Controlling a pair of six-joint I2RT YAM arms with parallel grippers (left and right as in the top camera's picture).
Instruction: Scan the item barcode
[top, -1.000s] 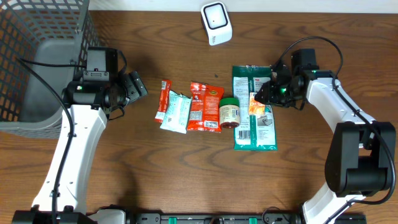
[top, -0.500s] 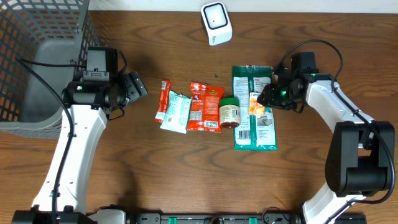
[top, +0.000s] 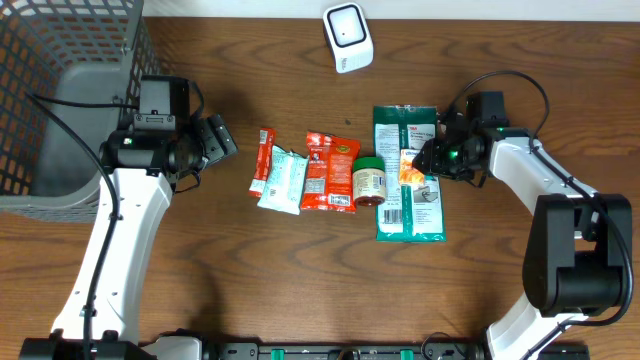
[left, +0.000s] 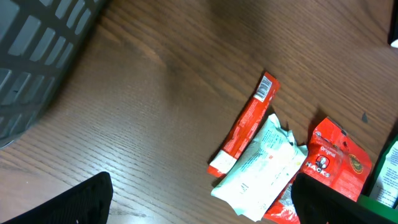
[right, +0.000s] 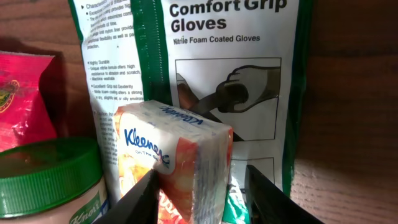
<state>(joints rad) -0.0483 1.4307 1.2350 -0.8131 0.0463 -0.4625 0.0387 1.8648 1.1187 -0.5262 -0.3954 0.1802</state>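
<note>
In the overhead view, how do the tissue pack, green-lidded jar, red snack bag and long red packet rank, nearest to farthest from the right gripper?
1. tissue pack, directly at the right gripper.
2. green-lidded jar, beside the pack, toward the centre.
3. red snack bag, mid-row.
4. long red packet, far end of the row.

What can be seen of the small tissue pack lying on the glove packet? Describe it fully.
The tissue pack is a small soft block in clear shiny wrap, white on top with blue lettering, orange on its side. It lies on the green-and-white glove packet, beside the green-lidded jar. The right gripper straddles it, jaws open, one finger close against it, the other apart.
</note>
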